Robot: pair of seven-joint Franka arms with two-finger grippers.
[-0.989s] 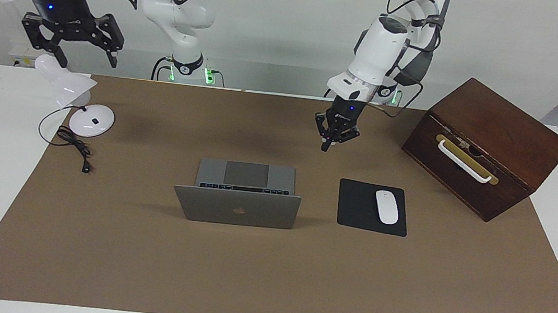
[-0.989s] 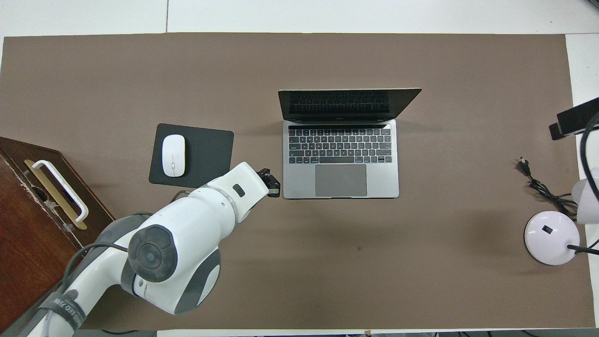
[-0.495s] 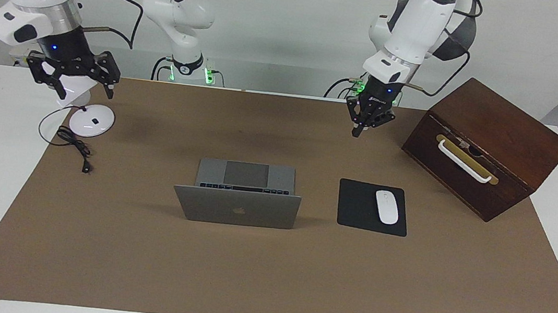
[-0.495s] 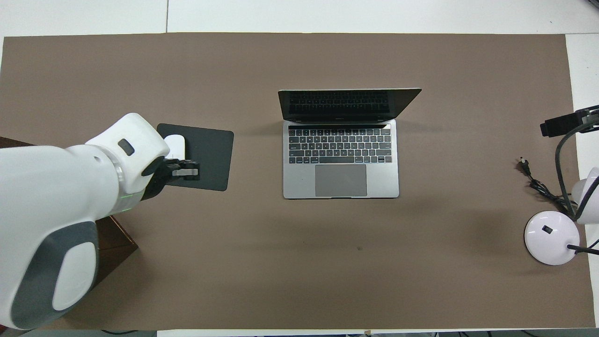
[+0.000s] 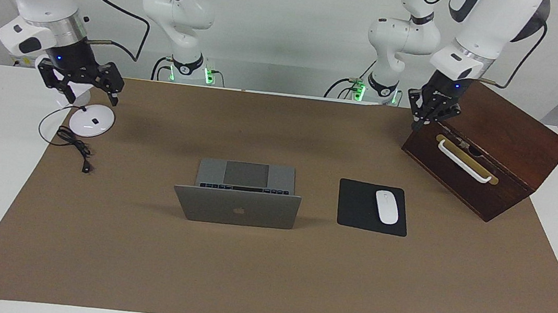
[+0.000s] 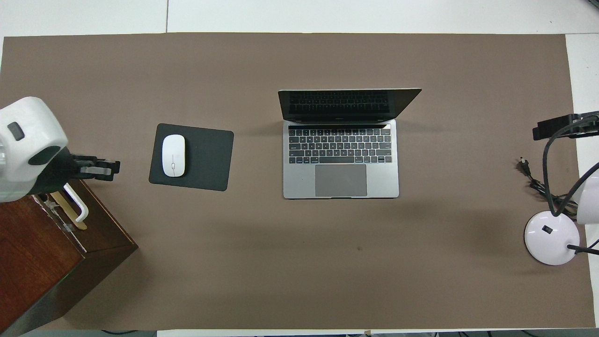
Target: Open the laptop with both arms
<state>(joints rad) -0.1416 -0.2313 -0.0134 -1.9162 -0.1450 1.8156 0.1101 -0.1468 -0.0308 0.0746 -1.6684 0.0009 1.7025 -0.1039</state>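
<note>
- Your right gripper [image 5: 87, 93] hangs in the air over the white desk lamp [image 5: 91, 120] at the right arm's end of the table, its fingers spread wide and holding nothing.
- You see the laptop [image 5: 236, 207] in the middle of the brown mat [image 5: 265, 281], already open, lid upright, keyboard and trackpad facing the robots.
- Beside it, toward the left arm's end, the white mouse [image 5: 386, 206] rests on the black mouse pad [image 5: 357, 207].
- Your left gripper [image 5: 424, 121] hovers beside the wooden box [image 5: 502, 134], well above the mat, fingertips pressed together and gripping nothing.
</note>
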